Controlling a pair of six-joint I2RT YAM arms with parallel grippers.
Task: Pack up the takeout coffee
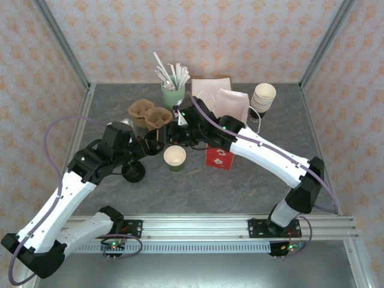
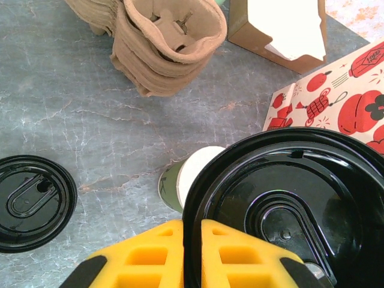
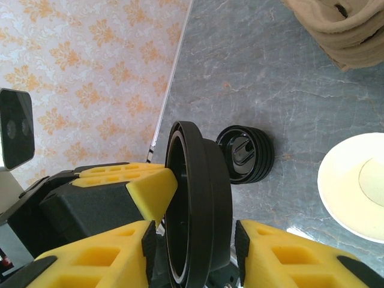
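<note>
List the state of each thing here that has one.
Coffee cup: upright, no lid on.
Lid: off the cup, clamped in left gripper.
Left gripper: shut on the lid.
Right gripper: fingers either side of the lid, grip unclear.
Spare lids: stacked, untouched.
Bag: standing, top open.
</note>
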